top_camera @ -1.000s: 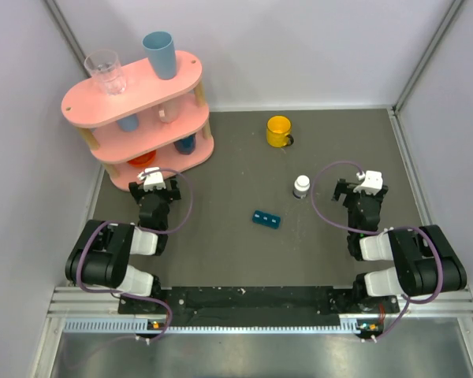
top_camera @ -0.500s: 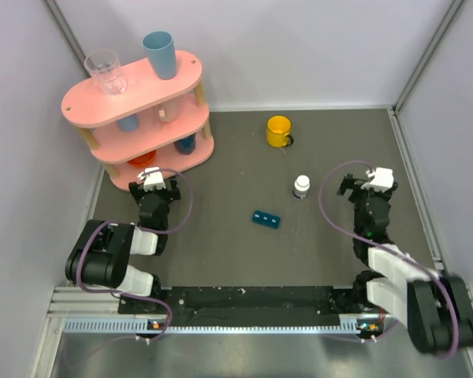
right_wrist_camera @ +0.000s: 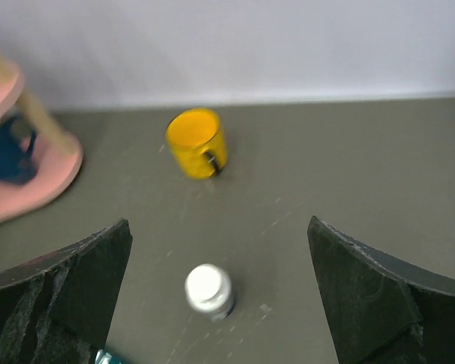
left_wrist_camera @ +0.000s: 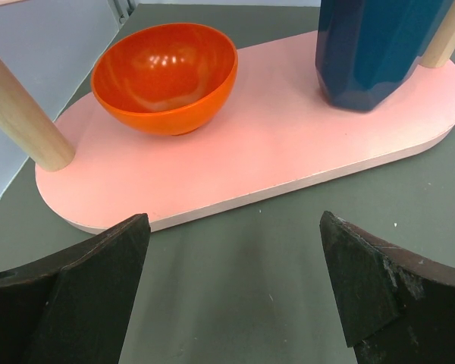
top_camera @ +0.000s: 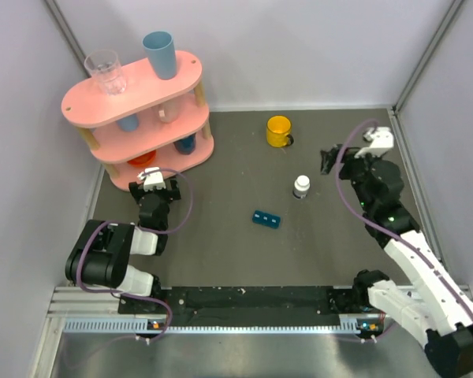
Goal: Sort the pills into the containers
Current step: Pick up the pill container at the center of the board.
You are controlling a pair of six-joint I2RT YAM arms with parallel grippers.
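Observation:
The dark-teal pill box [top_camera: 266, 219] lies on the dark table near the middle; only its corner [right_wrist_camera: 108, 356] shows at the bottom left of the right wrist view. No loose pills show in any view. A small white capped bottle [top_camera: 301, 187] stands to the box's back right and also shows in the right wrist view [right_wrist_camera: 208, 289]. My right gripper [top_camera: 331, 161] is open and empty, held above the table to the right of the bottle [right_wrist_camera: 218, 254]. My left gripper [top_camera: 152, 186] is open and empty, low at the pink shelf's foot [left_wrist_camera: 233, 246].
A yellow mug [top_camera: 279, 131] stands at the back [right_wrist_camera: 196, 142]. A pink three-tier shelf [top_camera: 146, 118] at the back left carries a glass, a blue cup, an orange bowl [left_wrist_camera: 167, 74] and a dark blue cup [left_wrist_camera: 375, 45]. Walls enclose the table.
My right arm has stretched out and moved toward the back right, its gripper now turned toward the bottle and mug. The left arm has not moved.

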